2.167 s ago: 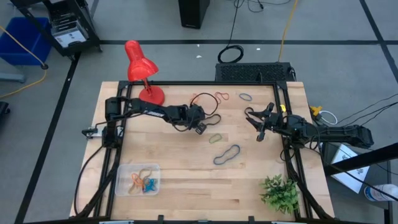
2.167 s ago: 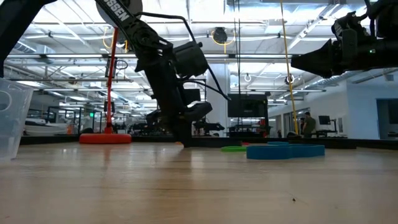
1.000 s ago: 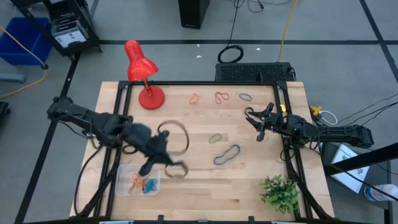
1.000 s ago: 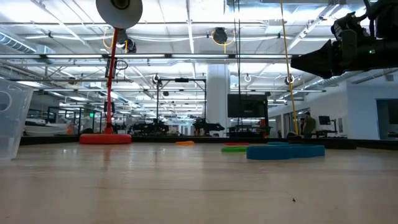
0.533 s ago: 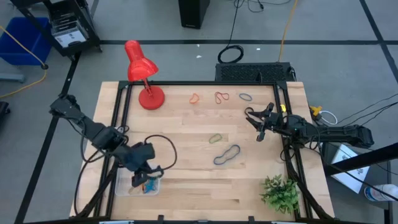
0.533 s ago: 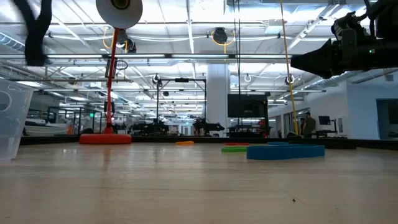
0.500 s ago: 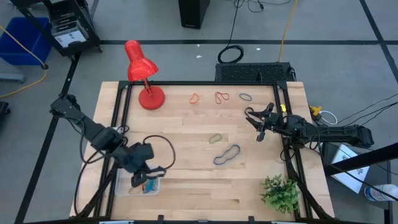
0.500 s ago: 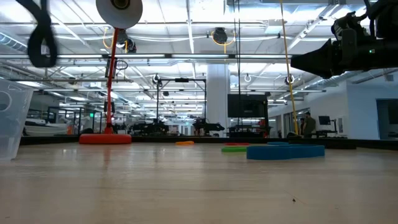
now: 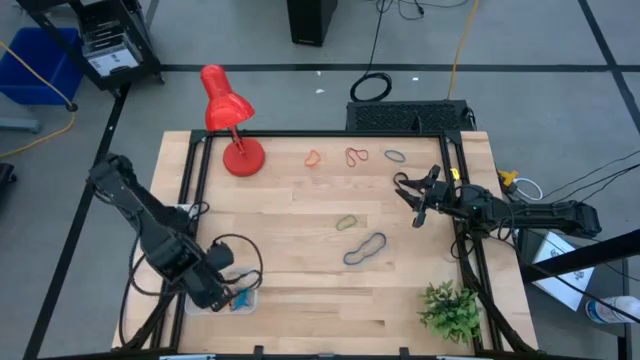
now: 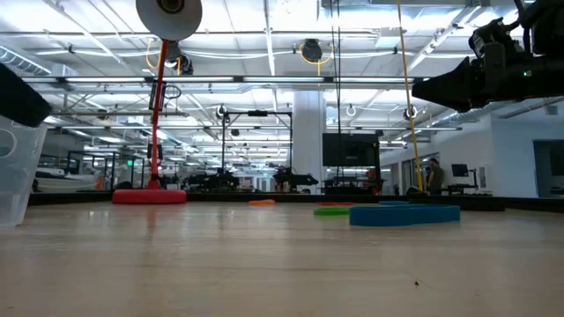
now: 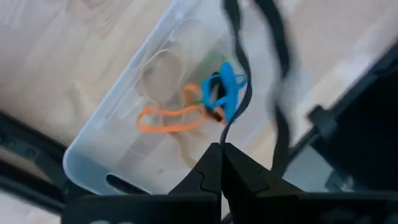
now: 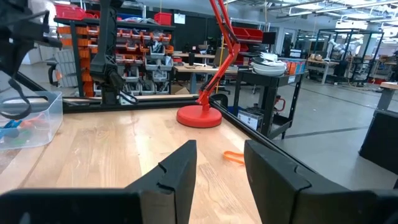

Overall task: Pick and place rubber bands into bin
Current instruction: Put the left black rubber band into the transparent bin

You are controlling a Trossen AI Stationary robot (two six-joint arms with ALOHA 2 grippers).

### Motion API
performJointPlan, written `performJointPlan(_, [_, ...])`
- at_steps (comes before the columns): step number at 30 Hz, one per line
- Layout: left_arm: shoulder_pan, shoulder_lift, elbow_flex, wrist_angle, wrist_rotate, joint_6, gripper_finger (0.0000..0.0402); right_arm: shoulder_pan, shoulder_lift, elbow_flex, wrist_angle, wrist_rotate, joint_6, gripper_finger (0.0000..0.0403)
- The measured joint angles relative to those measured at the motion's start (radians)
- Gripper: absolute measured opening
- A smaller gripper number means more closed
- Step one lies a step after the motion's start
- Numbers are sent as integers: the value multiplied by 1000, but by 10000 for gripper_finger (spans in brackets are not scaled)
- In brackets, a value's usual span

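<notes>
Left pincer (image 11: 219,163) now over bin (image 11: 112,124), clamped on black band (image 11: 239,68) dangling lengthwise, right pincer (image 12: 219,163) apart.

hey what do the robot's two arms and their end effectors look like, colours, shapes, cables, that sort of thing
Both arms are dark, jointed links. The left end effector has two black fingers meeting in a wedge; the right end effector has two flat, dark grey, angular fingers. Black cables loop beside the left arm.

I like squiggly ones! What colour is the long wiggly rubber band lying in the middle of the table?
Blue. The rubber band shows best in the high view.
</notes>
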Motion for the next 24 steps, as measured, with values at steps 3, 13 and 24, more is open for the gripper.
performJointPlan(3, [-14,31,-33,-6,49,-70,4,0,0,0,0,0,0,130])
performJointPlan(13, [-30,87,-210,197,158,-182,5,0,0,0,0,0,0,130])
performJointPlan(24, [-8,87,-313,231,182,-225,8,0,0,0,0,0,2,130])
